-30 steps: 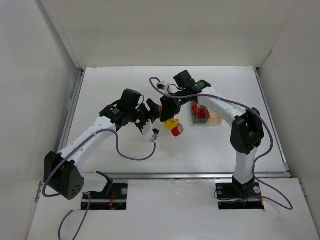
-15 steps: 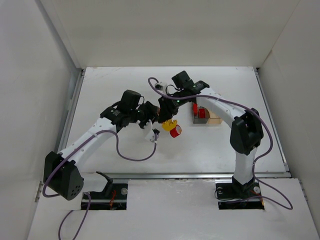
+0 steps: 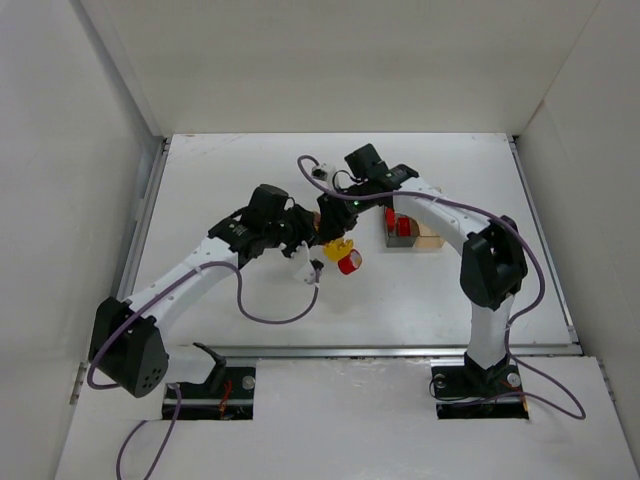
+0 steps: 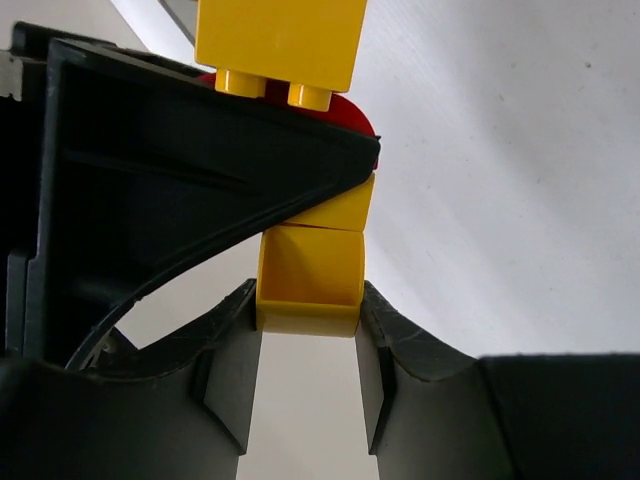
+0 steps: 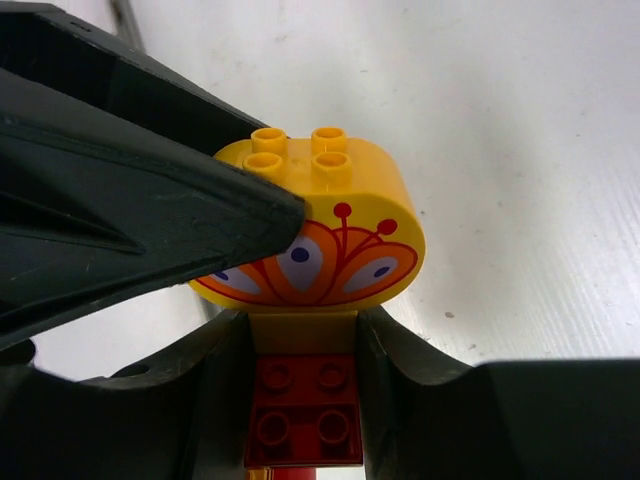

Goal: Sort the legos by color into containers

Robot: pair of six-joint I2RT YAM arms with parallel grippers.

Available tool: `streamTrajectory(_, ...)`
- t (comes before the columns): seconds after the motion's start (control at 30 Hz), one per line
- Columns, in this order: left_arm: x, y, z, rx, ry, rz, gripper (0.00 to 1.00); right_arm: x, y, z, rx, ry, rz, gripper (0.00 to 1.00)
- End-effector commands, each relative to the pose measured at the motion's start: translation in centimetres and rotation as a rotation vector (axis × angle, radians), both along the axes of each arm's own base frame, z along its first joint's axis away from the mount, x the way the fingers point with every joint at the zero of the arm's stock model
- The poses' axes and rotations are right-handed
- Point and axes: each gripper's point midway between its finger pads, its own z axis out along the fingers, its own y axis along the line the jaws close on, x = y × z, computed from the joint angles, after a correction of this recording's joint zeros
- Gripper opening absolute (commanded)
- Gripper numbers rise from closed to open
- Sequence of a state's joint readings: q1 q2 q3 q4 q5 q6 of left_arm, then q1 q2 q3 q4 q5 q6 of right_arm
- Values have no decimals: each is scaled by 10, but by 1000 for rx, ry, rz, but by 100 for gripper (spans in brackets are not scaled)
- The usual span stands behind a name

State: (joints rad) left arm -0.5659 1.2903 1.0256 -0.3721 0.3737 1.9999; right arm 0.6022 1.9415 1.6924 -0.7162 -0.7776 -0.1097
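The legos in hand are a clicked-together clump near the middle of the table. The left gripper is clamped on a small yellow brick, and the right gripper pinches a red brick under a rounded yellow brick with a printed face. The pieces look light, rigid and glossy, likely to slip unless taken on flat opposite sides. The studs probably hold firmly, so parting them calls for a peeling twist. Each claw crowds the other's approach. The dark grey box, with red pieces inside, and the amber box stand near, to the right.
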Motion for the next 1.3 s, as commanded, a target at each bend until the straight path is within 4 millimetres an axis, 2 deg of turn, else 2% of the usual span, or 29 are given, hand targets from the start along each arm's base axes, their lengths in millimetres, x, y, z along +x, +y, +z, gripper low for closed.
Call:
streamTrajectory(0.0,43,13,11,39,-173,101,0,-9,-2,-10,-15,29,-18,0)
streamTrajectory(0.03,54,22,15,41,-186,138,0,-3,-10,-12,-20,32,-51,0)
streamTrajectory(0.07,61,27,15,23,-182,180,0,-6,-16,-25,-38,67,-68,0)
streamTrajectory(0.13,73,36,16,22,-179,233,0,-1,-22,-26,-32,73,-114,0)
streamTrajectory(0.17,75,35,21,1,-192,242,0,3,-29,-34,-51,85,-144,0)
streamTrajectory(0.23,82,40,21,-17,-189,281,0,8,-30,-36,-66,75,-176,0)
streamTrajectory(0.33,88,43,24,-88,-166,346,0,25,-35,-50,-119,83,-265,0)
streamTrajectory(0.37,90,38,35,-141,-152,354,0,33,-38,-56,-151,77,-307,0)
streamTrajectory(0.4,88,35,34,-169,-98,368,0,44,-35,-53,-150,58,-341,0)
streamTrajectory(0.47,82,23,43,-269,17,381,0,58,-36,-64,-189,74,-426,3)
streamTrajectory(0.5,83,15,59,-378,115,440,0,68,-41,-69,-224,53,-481,7)
streamTrajectory(0.53,76,18,55,-406,224,478,0,76,-43,-72,-237,43,-519,10)
streamTrajectory(0.57,67,6,55,-461,354,442,0,83,-42,-74,-242,44,-557,10)
streamTrajectory(0.6,69,12,69,-517,417,459,0,89,-46,-75,-256,23,-592,20)
streamTrajectory(0.67,49,11,57,-588,680,499,0,96,-50,-80,-276,6,-626,37)
streamTrajectory(0.7,42,11,55,-601,739,503,0,96,-50,-80,-276,6,-626,43)
streamTrajectory(0.87,6,4,31,-597,987,510,0,95,-50,-85,-275,0,-616,59)
streamTrajectory(0.97,-2,2,31,-625,1076,517,0,92,-43,-69,-211,-30,-576,73)
streamTrajectory(1.0,-5,1,32,-631,1096,515,0,88,-44,-69,-202,-35,-561,75)
streamTrajectory(1.03,-9,-3,32,-640,1157,519,0,91,-40,-48,-145,-92,-548,76)
streamTrajectory(1.07,-8,-2,37,-658,1175,521,0,89,-38,-37,-106,-115,-529,79)
streamTrajectory(1.1,-8,-1,39,-674,1192,520,0,83,-40,-36,-90,-127,-516,79)
streamTrajectory(1.13,-8,-4,42,-680,1217,515,0,87,-41,-3,-10,-223,-502,79)
streamTrajectory(1.17,-8,-5,43,-694,1253,507,0,85,-41,9,21,-265,-485,80)
streamTrajectory(1.2,-8,-8,54,-717,1283,508,0,79,-41,20,52,-298,-456,80)
streamTrajectory(1.23,-2,-6,56,-737,1302,516,0,72,-44,22,62,-325,-426,80)
streamTrajectory(1.27,-4,-10,56,-738,1356,504,0,67,-46,41,89,-413,-373,80)
